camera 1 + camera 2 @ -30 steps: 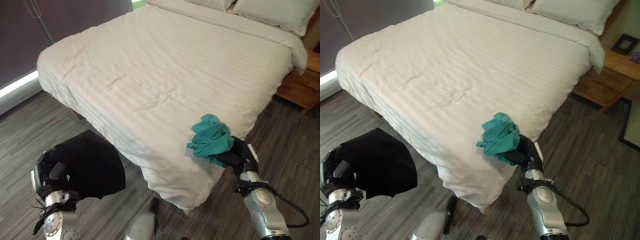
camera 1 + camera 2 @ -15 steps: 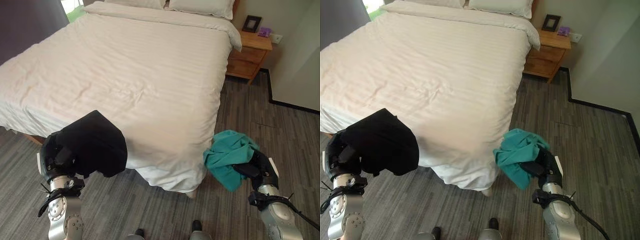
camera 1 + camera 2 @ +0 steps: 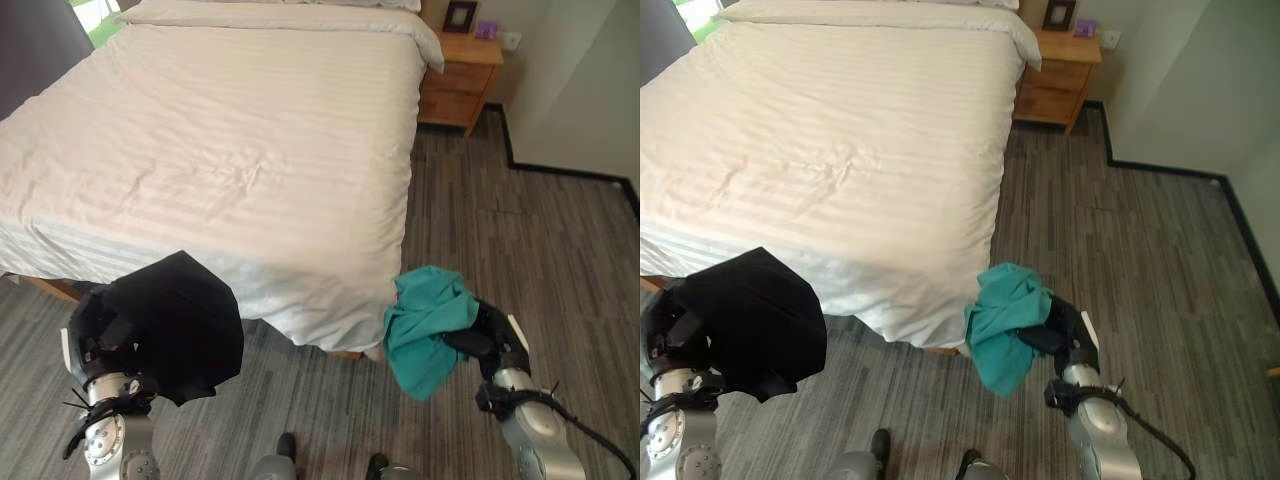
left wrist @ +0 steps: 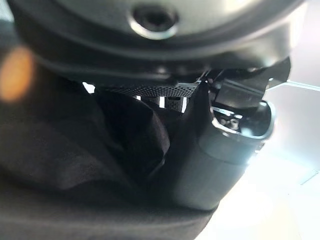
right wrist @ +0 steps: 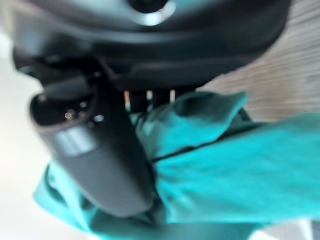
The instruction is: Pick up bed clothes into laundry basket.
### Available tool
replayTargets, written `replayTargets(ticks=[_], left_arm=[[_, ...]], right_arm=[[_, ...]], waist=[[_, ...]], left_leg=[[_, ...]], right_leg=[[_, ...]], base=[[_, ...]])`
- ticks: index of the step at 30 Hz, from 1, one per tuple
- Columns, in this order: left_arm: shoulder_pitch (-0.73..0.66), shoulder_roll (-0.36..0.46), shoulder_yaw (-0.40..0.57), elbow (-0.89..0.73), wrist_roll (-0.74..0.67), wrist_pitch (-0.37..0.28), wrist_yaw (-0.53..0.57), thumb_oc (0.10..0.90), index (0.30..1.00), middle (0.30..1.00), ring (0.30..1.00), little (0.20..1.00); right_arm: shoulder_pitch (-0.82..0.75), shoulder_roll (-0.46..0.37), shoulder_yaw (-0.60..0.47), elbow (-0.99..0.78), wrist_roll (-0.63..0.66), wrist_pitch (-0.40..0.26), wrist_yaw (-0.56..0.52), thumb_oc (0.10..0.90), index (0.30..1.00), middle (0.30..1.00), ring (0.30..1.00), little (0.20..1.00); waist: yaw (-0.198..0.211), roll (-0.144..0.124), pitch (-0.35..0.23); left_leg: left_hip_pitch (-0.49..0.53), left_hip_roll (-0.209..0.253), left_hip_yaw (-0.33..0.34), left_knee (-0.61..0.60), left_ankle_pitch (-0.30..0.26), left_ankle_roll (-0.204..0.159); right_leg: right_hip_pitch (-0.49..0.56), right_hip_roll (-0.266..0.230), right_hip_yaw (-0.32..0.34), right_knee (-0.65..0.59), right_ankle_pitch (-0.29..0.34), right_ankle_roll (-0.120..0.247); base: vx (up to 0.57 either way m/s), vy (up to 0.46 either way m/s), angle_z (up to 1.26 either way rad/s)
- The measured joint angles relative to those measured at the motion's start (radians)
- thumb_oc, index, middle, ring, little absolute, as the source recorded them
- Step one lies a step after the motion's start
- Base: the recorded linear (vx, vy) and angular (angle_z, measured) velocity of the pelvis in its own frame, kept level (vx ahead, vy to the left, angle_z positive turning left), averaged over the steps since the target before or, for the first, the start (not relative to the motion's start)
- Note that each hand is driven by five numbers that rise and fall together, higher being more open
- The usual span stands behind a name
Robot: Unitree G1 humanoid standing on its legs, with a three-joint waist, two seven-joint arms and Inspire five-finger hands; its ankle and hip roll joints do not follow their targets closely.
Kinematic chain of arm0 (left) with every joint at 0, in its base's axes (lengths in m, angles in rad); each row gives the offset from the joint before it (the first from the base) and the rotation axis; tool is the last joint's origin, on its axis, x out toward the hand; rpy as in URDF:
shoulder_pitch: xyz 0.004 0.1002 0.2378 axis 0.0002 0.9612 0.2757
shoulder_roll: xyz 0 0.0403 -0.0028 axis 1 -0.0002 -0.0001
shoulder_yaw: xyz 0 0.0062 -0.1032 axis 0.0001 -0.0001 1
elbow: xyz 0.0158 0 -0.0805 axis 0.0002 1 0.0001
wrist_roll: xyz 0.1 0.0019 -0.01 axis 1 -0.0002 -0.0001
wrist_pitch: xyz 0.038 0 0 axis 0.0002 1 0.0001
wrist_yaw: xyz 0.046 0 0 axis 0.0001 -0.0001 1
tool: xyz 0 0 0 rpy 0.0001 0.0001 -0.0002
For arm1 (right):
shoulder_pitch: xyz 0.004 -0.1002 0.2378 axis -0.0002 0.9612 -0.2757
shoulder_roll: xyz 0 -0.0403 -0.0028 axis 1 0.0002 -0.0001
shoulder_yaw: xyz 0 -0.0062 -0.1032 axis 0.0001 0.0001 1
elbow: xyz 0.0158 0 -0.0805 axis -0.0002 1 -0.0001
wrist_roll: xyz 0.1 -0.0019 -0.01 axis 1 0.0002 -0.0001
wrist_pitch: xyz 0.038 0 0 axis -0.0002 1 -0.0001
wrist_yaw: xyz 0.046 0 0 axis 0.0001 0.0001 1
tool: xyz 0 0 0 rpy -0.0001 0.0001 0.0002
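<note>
Off the bed's near corner, a teal garment [image 3: 428,325] hangs above the grey plank floor [image 3: 560,250], pinched in the right hand [image 3: 487,340]; the right wrist view shows the thumb [image 5: 100,155] pressed into its folds. A black garment [image 3: 180,325] is bunched in the left hand [image 3: 100,345], fingers curled round it. Behind lie the white bed [image 3: 220,150] and a wooden nightstand [image 3: 458,68].
</note>
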Motion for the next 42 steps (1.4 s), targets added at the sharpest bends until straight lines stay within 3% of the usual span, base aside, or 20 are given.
replayTargets(ticks=[3, 5, 16, 19, 21, 24, 26, 27, 28, 30, 32, 33, 34, 35, 36, 37, 38, 40, 41, 42], left_arm=[[0.005, -0.006, 0.000, 0.000, 0.000, 0.000, 0.000, 0.400, 0.300, 0.300, 0.300, 0.300], [0.004, -0.016, -0.008, 0.002, 0.000, 0.000, 0.001, 0.400, 0.300, 0.300, 0.300, 0.300], [-0.001, -0.017, -0.063, 0.022, 0.000, 0.008, 0.051, 0.400, 0.300, 0.300, 0.300, 0.300], [0.001, -0.008, -0.070, 0.032, -0.028, 0.005, 0.077, 0.400, 0.300, 0.300, 0.300, 0.300], [0.000, -0.003, -0.095, 0.044, -0.040, 0.007, 0.087, 0.400, 0.300, 0.300, 0.300, 0.300], [-0.039, 0.004, -0.163, 0.034, -0.038, -0.001, 0.083, 0.400, 0.300, 0.300, 0.300, 0.300], [-0.086, 0.046, -0.173, 0.014, -0.038, 0.000, 0.082, 0.400, 0.300, 0.300, 0.300, 0.300], [-0.108, 0.058, -0.177, 0.017, -0.039, 0.000, 0.082, 0.400, 0.300, 0.300, 0.300, 0.300], [-0.121, 0.077, -0.185, 0.017, -0.039, 0.000, 0.075, 0.400, 0.300, 0.300, 0.300, 0.300], [-0.126, 0.096, -0.195, 0.020, -0.039, 0.004, 0.057, 0.400, 0.300, 0.300, 0.300, 0.300], [-0.148, 0.092, -0.220, 0.019, -0.038, 0.004, 0.032, 0.400, 0.300, 0.300, 0.300, 0.300], [-0.160, 0.085, -0.242, 0.017, -0.039, -0.003, 0.032, 0.400, 0.300, 0.300, 0.300, 0.300], [-0.128, 0.119, -0.227, 0.014, -0.032, -0.017, 0.049, 0.400, 0.300, 0.300, 0.300, 0.300], [-0.102, 0.156, -0.217, -0.015, -0.007, -0.007, 0.044, 0.400, 0.300, 0.300, 0.300, 0.300], [-0.099, 0.196, -0.199, -0.020, 0.033, 0.004, 0.043, 0.400, 0.300, 0.300, 0.300, 0.300], [-0.094, 0.188, -0.170, -0.014, 0.043, 0.024, 0.049, 0.400, 0.300, 0.300, 0.300, 0.300], [-0.088, 0.180, -0.142, 0.012, 0.042, 0.027, 0.046, 0.400, 0.300, 0.300, 0.300, 0.300], [-0.061, 0.170, -0.114, 0.007, 0.051, 0.036, 0.040, 0.400, 0.300, 0.300, 0.300, 0.300], [-0.079, 0.130, -0.104, 0.020, 0.061, 0.037, 0.037, 0.400, 0.300, 0.300, 0.300, 0.300], [-0.094, 0.085, -0.114, 0.029, 0.062, 0.045, 0.039, 0.400, 0.300, 0.300, 0.300, 0.300]], right_arm=[[-0.005, -0.008, -0.005, 0.000, 0.000, 0.000, -0.007, 0.400, 0.300, 0.300, 0.300, 0.300], [0.013, -0.016, -0.014, -0.007, 0.000, -0.001, -0.017, 0.400, 0.300, 0.300, 0.300, 0.300], [-0.005, -0.019, -0.001, -0.003, -0.004, -0.002, -0.051, 0.400, 0.300, 0.300, 0.300, 0.300], [-0.106, -0.013, 0.102, 0.029, -0.005, -0.005, -0.049, 0.400, 0.300, 0.300, 0.300, 0.300], [-0.138, -0.013, 0.148, 0.025, -0.016, -0.025, -0.040, 0.400, 0.300, 0.300, 0.300, 0.300], [-0.154, -0.036, 0.128, -0.010, -0.015, -0.056, -0.041, 0.400, 0.300, 0.300, 0.300, 0.300], [-0.135, -0.031, 0.103, -0.042, -0.012, -0.056, -0.033, 0.400, 0.300, 0.300, 0.300, 0.300], [-0.140, -0.041, 0.085, -0.044, -0.011, -0.058, -0.021, 0.400, 0.300, 0.300, 0.300, 0.300], [-0.137, -0.039, 0.057, -0.042, -0.009, -0.057, -0.016, 0.400, 0.300, 0.300, 0.300, 0.300], [-0.091, -0.039, 0.022, -0.045, -0.001, -0.055, -0.017, 0.400, 0.300, 0.300, 0.300, 0.300], [-0.035, -0.043, -0.023, -0.043, 0.003, -0.053, -0.022, 0.400, 0.300, 0.300, 0.300, 0.300], [0.000, -0.029, -0.038, -0.047, 0.001, -0.052, -0.021, 0.400, 0.300, 0.300, 0.300, 0.300], [-0.009, -0.003, 0.005, -0.029, 0.001, -0.066, -0.016, 0.400, 0.300, 0.300, 0.300, 0.300], [-0.011, 0.036, 0.023, -0.024, -0.001, -0.063, -0.012, 0.400, 0.300, 0.300, 0.300, 0.300], [0.014, 0.077, 0.028, -0.033, -0.005, -0.061, 0.001, 0.400, 0.300, 0.300, 0.300, 0.300], [0.030, 0.099, 0.036, -0.023, -0.013, -0.055, 0.001, 0.400, 0.300, 0.300, 0.300, 0.300], [0.013, 0.116, 0.056, 0.003, -0.021, -0.041, -0.001, 0.400, 0.300, 0.300, 0.300, 0.300], [-0.004, 0.098, 0.066, -0.019, -0.025, -0.030, 0.004, 0.400, 0.300, 0.300, 0.300, 0.300], [-0.019, 0.056, 0.053, -0.026, -0.026, -0.031, 0.005, 0.400, 0.300, 0.300, 0.300, 0.300], [0.003, 0.027, 0.040, -0.029, -0.025, -0.030, -0.010, 0.400, 0.300, 0.300, 0.300, 0.300]], waist=[[0.005, 0.003, -0.003], [0.004, 0.006, -0.018], [-0.002, 0.015, -0.024], [0.006, -0.039, 0.006], [0.009, -0.082, 0.004], [-0.051, -0.054, -0.027], [-0.121, -0.109, -0.020], [-0.122, -0.109, -0.022], [-0.122, -0.101, -0.022], [-0.154, -0.108, -0.031], [-0.205, -0.108, -0.038], [-0.260, -0.120, -0.033], [-0.257, -0.097, -0.046], [-0.212, -0.102, -0.063], [-0.160, -0.108, -0.055], [-0.154, -0.110, -0.047], [-0.159, -0.130, -0.024], [-0.129, -0.138, -0.036], [-0.142, -0.065, -0.014], [-0.148, -0.038, -0.026]], left_leg=[[0.001, 0.008, 0.000, -0.003, 0.002, 0.003], [-0.028, 0.005, -0.005, 0.010, 0.026, -0.043], [-0.005, -0.021, -0.024, 0.021, 0.017, -0.035], [-0.015, -0.045, -0.015, 0.182, 0.012, -0.048], [-0.036, -0.093, -0.154, 0.270, -0.024, -0.002], [0.011, -0.135, -0.322, 0.213, -0.105, 0.091], [0.032, -0.177, -0.411, 0.235, -0.198, 0.123], [0.027, -0.195, -0.430, 0.227, -0.226, 0.152], [0.059, -0.159, -0.364, 0.148, -0.230, 0.124], [0.087, -0.156, -0.254, 0.121, -0.211, 0.094], [0.078, -0.173, -0.224, 0.130, -0.207, 0.082], [0.079, -0.194, -0.193, 0.157, -0.213, 0.085], [0.042, -0.159, -0.060, 0.169, -0.213, 0.083], [0.034, -0.112, 0.090, 0.148, -0.203, 0.094], [0.069, -0.089, 0.148, 0.118, -0.211, 0.098], [0.101, -0.111, 0.217, 0.136, -0.234, 0.097], [0.064, -0.115, 0.271, 0.267, -0.249, 0.097], [-0.090, -0.180, 0.190, 0.181, -0.247, 0.164], [-0.112, -0.117, 0.206, 0.159, -0.114, 0.141], [-0.113, -0.121, 0.205, 0.123, -0.090, 0.122]], right_leg=[[0.000, 0.010, -0.003, 0.005, -0.003, -0.007], [-0.009, 0.005, -0.017, -0.006, 0.000, -0.005], [0.026, -0.025, -0.031, -0.007, -0.001, 0.014], [0.012, -0.009, 0.176, -0.009, 0.024, -0.011], [0.024, 0.000, 0.333, -0.077, 0.064, -0.018], [-0.013, 0.072, 0.511, -0.158, 0.107, 0.027], [-0.052, 0.102, 0.685, -0.157, 0.175, 0.048], [-0.060, 0.122, 0.766, -0.182, 0.172, 0.058], [-0.109, 0.136, 0.773, -0.134, 0.164, 0.069], [-0.135, 0.179, 0.754, 0.004, 0.144, 0.099], [-0.080, 0.141, 0.744, -0.088, 0.171, 0.094], [-0.082, 0.131, 0.739, -0.143, 0.233, 0.100], [-0.087, 0.149, 0.638, -0.290, 0.434, 0.113], [-0.104, 0.164, 0.450, -0.334, 0.509, 0.122], [-0.131, 0.198, 0.157, -0.174, 0.309, 0.001], [-0.109, 0.182, 0.010, -0.048, 0.201, -0.168], [-0.084, 0.166, -0.023, -0.053, 0.215, -0.251], [-0.084, 0.156, 0.175, -0.179, 0.220, -0.070], [-0.087, 0.146, 0.112, -0.081, 0.144, -0.088], [-0.087, 0.114, 0.066, -0.073, 0.100, -0.047]], base=[[-0.20, -0.161, 0.02], [-0.21, -0.155, 0.16], [-0.09, -0.024, 0.10], [-0.01, 0.103, -1.33], [0.11, 0.201, -2.27], [0.15, 0.250, -2.25], [-0.08, 0.227, -2.09], [-0.09, 0.070, -2.56], [-0.01, -0.005, -2.76], [0.00, 0.000, -2.05], [-0.51, 0.203, -0.88], [-0.84, 0.254, -0.92], [-0.70, 0.117, -1.70], [-0.38, 0.076, -3.03], [-0.27, 0.053, -3.23], [-0.25, -0.021, -2.95], [-0.17, -0.094, -2.43], [-0.15, -0.198, -2.79], [-0.13, -0.280, -2.14], [-0.11, -0.328, -1.09]])
